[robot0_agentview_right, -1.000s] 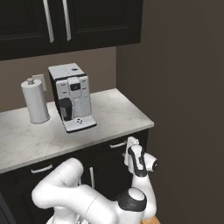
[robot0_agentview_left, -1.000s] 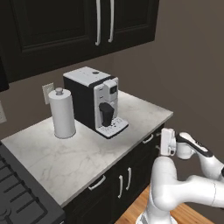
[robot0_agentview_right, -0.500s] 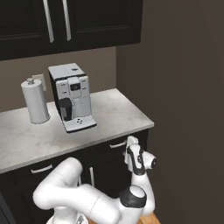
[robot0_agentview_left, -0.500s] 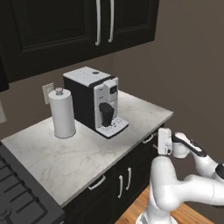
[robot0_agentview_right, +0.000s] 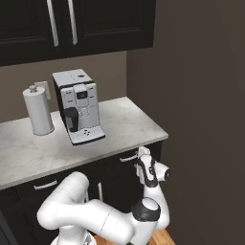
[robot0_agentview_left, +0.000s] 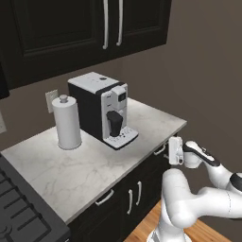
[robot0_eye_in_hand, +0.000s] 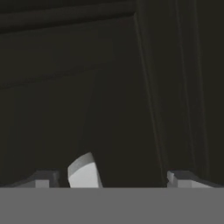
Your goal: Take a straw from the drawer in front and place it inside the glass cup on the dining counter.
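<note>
- Left base view: the pincer [robot0_agentview_left: 168, 150] hung at the black drawer [robot0_agentview_left: 158, 158] front just under the right end of the marble bench [robot0_agentview_left: 90, 160], pressed close to the drawer's short silvery handle [robot0_agentview_left: 160, 150]. The white hand hid its tips, so the gap between them could not be read from this side. Up and to the left of the pincer, on the bench top, stood a black-and-white coffee machine [robot0_agentview_left: 101, 109]; further left stood a white paper-towel roll [robot0_agentview_left: 67, 123]. Low and left of the pincer were two black cabinet doors with upright handles [robot0_agentview_left: 133, 198]. Dark wall cabinets [robot0_agentview_left: 85, 28] hung well above.
- Right base view: the pincer [robot0_agentview_right: 142, 156] sat at the right end of the drawer front [robot0_agentview_right: 129, 162], touching or just beside the horizontal handle [robot0_agentview_right: 129, 157]; which, I could not tell. The coffee machine [robot0_agentview_right: 77, 105] stood above and to its left on the bench [robot0_agentview_right: 72, 143], with the paper-towel roll [robot0_agentview_right: 38, 111] beyond it.
- Hand view: the two finger tips [robot0_eye_in_hand: 41, 179] rose far apart at the bottom, so the pincer [robot0_eye_in_hand: 111, 180] stood wide apart and gripped nothing. The flat black drawer front [robot0_eye_in_hand: 109, 87] lay straight ahead and very close. A pale grey end of the handle [robot0_eye_in_hand: 84, 173] showed between the tips, nearer the left one.
</note>
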Robot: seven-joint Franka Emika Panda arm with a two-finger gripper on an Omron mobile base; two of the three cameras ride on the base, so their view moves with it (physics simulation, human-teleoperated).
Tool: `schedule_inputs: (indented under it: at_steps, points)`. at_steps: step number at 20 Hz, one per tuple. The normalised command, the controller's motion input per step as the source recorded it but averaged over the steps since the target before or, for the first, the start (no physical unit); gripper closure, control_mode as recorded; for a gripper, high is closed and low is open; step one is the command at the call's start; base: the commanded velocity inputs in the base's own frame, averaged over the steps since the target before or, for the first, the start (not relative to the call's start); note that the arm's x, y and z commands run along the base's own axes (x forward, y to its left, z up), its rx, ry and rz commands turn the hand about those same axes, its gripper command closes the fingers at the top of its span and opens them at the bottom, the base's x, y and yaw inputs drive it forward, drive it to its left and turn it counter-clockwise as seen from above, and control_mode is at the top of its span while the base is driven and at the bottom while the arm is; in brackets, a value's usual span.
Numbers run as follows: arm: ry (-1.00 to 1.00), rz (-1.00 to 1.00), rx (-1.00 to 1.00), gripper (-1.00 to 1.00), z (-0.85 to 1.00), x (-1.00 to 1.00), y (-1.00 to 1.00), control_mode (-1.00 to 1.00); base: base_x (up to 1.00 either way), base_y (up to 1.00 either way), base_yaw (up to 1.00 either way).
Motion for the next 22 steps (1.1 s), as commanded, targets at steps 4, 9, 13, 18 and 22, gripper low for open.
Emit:
schedule_inputs:
  at_steps: [4, 9, 13, 18, 22]
  points:
    - [0.00, 0.00, 0.00, -1.00, -0.42, 0.16, 0.12, -1.00, 0.00, 0.00, 0.00]
    - [0.00, 0.00, 0.00, -1.00, -0.35, 0.17, 0.21, -1.00, 0.00, 0.00, 0.00]
    - [-0.02, 0.00, 0.00, -1.00, -0.23, 0.01, 0.27, -1.00, 0.00, 0.00, 0.00]
    - [-0.05, 0.00, 0.00, -1.00, -0.19, 0.00, 0.35, -1.00, 0.00, 0.00, 0.00]
    - [-0.09, 0.00, 0.00, -1.00, -0.03, 0.00, 0.35, -1.00, 0.00, 0.00, 0.00]
